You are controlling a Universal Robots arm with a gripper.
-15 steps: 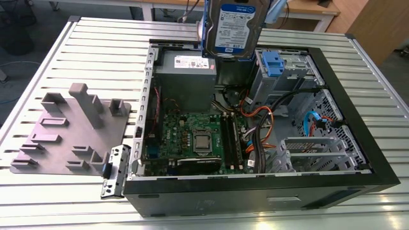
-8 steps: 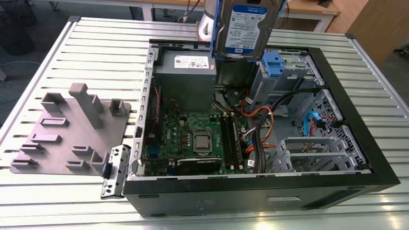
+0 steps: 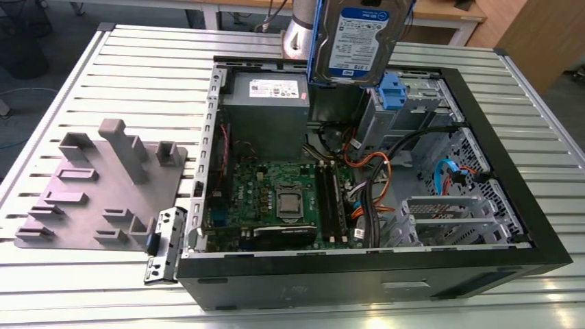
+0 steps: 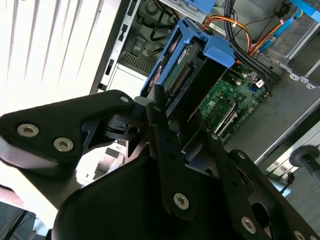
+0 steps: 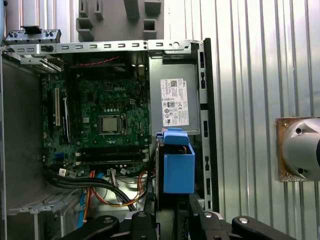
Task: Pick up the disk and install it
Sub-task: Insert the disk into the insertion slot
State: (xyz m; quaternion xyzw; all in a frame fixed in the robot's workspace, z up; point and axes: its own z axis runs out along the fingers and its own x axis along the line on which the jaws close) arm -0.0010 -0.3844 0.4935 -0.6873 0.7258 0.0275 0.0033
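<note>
Upright disk [image 3: 358,38] clamped between jaws, above computer case [image 3: 366,274].

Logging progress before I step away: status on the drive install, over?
Copy: gripper shut on flat silver-metal hard drive with blue plastic rails. Held upright over open black computer case, not seated. Grey power-supply box close alongside.
</note>
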